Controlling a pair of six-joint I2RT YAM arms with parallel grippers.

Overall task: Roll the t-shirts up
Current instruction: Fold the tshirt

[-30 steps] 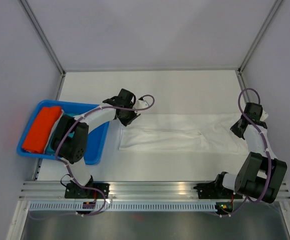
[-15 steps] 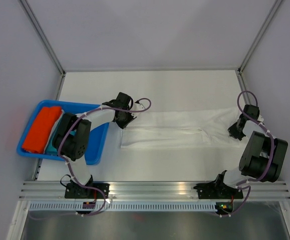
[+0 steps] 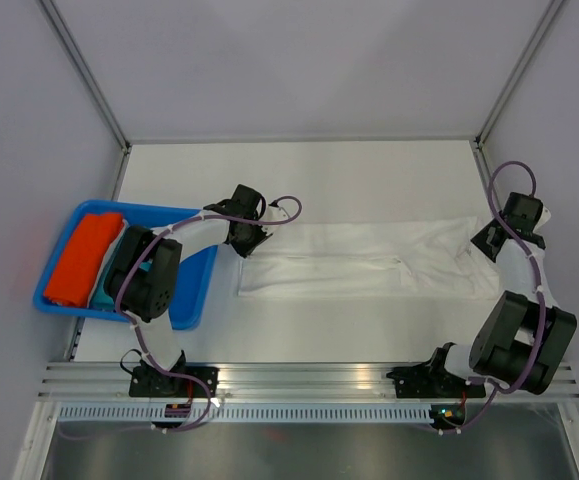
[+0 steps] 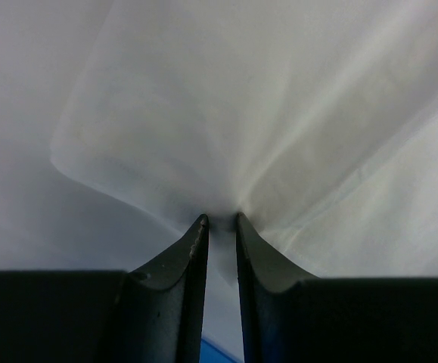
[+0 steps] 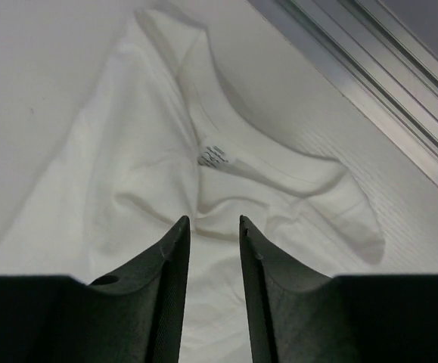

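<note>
1. Half a second ago my right hand (image 3: pixel 493 238) was down on the right end of the white t-shirt (image 3: pixel 359 265). It has since let go and drawn back toward the right edge of the table (image 3: pixel 369 180).
2. My right hand (image 5: pixel 214 219) now has its 2 fingers parted a moderate way with nothing between them. It hangs above the shirt's collar (image 5: pixel 279 170) and neck label (image 5: pixel 213 155).
3. My left hand (image 4: pixel 219 219) has its fingers almost together, pinching the left end of the white t-shirt (image 4: pixel 241 113). Creases fan out from the fingertips.
4. From above, my left hand (image 3: pixel 247 240) sits at the left end of the shirt. The shirt lies as 1 long flat band across the middle of the table, reaching close to the right edge. Its collar end is rumpled (image 5: pixel 158 166).
5. At the left edge stands the blue tray (image 3: pixel 194 300). It holds the orange t-shirt (image 3: pixel 84 258), with the teal t-shirt (image 3: pixel 102 296) just beside it, partly hidden by my left arm.
</note>
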